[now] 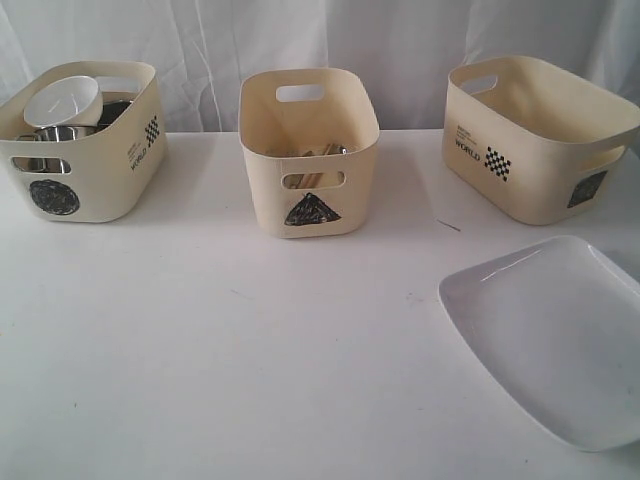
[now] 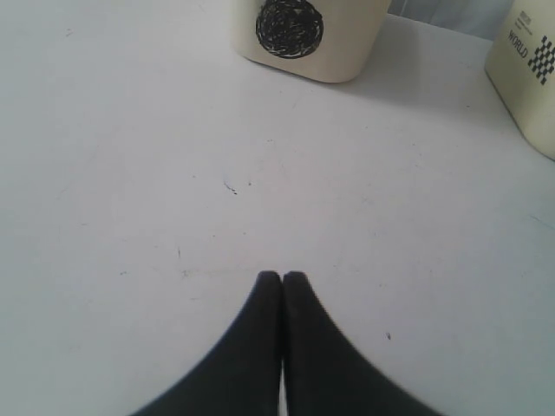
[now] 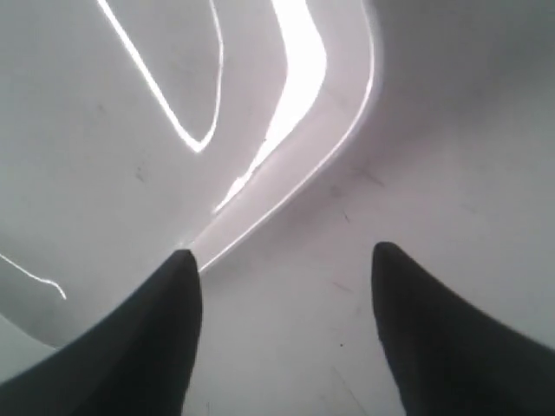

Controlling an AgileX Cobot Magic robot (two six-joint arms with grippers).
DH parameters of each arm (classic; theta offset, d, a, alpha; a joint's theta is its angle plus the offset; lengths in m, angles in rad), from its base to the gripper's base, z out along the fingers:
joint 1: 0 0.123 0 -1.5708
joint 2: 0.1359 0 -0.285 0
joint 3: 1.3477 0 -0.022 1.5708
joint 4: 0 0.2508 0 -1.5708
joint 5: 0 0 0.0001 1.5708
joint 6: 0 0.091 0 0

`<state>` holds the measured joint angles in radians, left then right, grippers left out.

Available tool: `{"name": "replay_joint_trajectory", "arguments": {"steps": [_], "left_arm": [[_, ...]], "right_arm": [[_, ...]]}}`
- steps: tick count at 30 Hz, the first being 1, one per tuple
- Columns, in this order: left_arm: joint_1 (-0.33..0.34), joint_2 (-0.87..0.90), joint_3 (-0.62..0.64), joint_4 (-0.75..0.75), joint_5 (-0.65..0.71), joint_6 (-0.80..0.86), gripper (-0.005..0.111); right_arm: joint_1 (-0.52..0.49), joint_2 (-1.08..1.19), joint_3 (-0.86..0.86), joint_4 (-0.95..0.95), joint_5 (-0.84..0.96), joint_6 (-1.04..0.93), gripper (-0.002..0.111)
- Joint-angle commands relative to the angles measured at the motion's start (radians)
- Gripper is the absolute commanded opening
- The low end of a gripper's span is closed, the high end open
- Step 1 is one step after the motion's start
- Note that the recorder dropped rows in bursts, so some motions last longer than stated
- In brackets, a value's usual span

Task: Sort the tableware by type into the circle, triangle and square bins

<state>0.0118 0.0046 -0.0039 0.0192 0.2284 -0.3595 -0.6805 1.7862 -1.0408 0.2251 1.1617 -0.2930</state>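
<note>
The large white plate point(image 1: 560, 335) lies on the table at the front right. In the right wrist view my right gripper point(image 3: 284, 251) is open low beside the plate point(image 3: 104, 173). One fingertip point(image 3: 182, 269) is at its rim and the other is over bare table. The circle bin point(image 1: 80, 140) at the left holds a white bowl point(image 1: 62, 102) and steel ware point(image 1: 60, 133). Wooden chopsticks point(image 1: 310, 180) show through the handle of the triangle bin point(image 1: 310, 150). The square bin point(image 1: 540, 135) stands at the right. My left gripper point(image 2: 283, 276) is shut and empty, facing the circle bin point(image 2: 303, 35).
The white table point(image 1: 250, 350) runs from the bins to the front edge. A white curtain point(image 1: 300, 35) hangs behind the bins. Another bin's wall point(image 2: 529, 69) shows at the edge of the left wrist view. Neither arm appears in the exterior view.
</note>
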Motion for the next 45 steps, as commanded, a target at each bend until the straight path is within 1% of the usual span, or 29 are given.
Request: {"name": "replay_joint_trajectory", "arguments": {"steps": [1, 3, 6, 14, 22, 25, 28, 30, 31, 33, 35, 38, 40, 41, 43, 45], "left_arm": [[-0.004, -0.005, 0.004, -0.005, -0.005, 0.0, 0.0], [-0.004, -0.005, 0.004, -0.005, -0.005, 0.0, 0.0], [-0.004, -0.005, 0.004, -0.005, -0.005, 0.0, 0.0], [-0.004, -0.005, 0.004, -0.005, -0.005, 0.0, 0.0], [-0.004, -0.005, 0.004, -0.005, -0.005, 0.0, 0.0], [-0.004, -0.005, 0.004, -0.005, -0.005, -0.001, 0.0], [-0.004, -0.005, 0.004, -0.005, -0.005, -0.001, 0.0], [-0.004, -0.005, 0.004, -0.005, -0.005, -0.001, 0.0], [-0.004, -0.005, 0.004, -0.005, -0.005, -0.001, 0.0], [-0.004, -0.005, 0.004, -0.005, -0.005, -0.001, 0.0], [-0.004, -0.005, 0.004, -0.005, -0.005, -0.001, 0.0], [-0.004, -0.005, 0.004, -0.005, -0.005, -0.001, 0.0], [-0.004, -0.005, 0.004, -0.005, -0.005, 0.0, 0.0], [-0.004, -0.005, 0.004, -0.005, -0.005, 0.0, 0.0], [-0.004, -0.005, 0.004, -0.005, -0.005, 0.0, 0.0], [-0.004, -0.005, 0.004, -0.005, -0.005, 0.0, 0.0]], "right_arm": [[-0.009, 0.071, 0.004, 0.029, -0.035, -0.062, 0.055], [-0.009, 0.104, 0.004, 0.057, -0.055, -0.099, 0.055], [-0.009, 0.136, 0.004, 0.074, -0.097, -0.103, 0.055], [-0.009, 0.149, 0.004, 0.138, -0.212, -0.206, 0.055], [-0.009, 0.149, 0.004, 0.167, -0.307, -0.202, 0.055], [-0.009, 0.149, 0.004, 0.167, -0.368, -0.148, 0.055], [-0.009, 0.149, 0.004, 0.167, -0.416, -0.148, 0.055], [-0.009, 0.159, 0.004, 0.178, -0.439, -0.216, 0.055], [-0.009, 0.178, 0.005, 0.192, -0.421, -0.295, 0.055], [-0.009, 0.21, 0.005, 0.197, -0.36, -0.351, 0.05], [-0.007, 0.243, 0.005, 0.213, -0.352, -0.373, 0.038], [-0.007, 0.265, 0.006, 0.285, -0.342, -0.471, 0.017], [-0.007, 0.265, 0.006, 0.33, -0.32, -0.537, 0.008], [-0.007, 0.265, 0.006, 0.348, -0.31, -0.575, 0.004], [-0.007, 0.265, 0.006, 0.397, -0.279, -0.655, 0.0], [-0.007, 0.265, 0.006, 0.431, -0.258, -0.701, 0.0]]}}
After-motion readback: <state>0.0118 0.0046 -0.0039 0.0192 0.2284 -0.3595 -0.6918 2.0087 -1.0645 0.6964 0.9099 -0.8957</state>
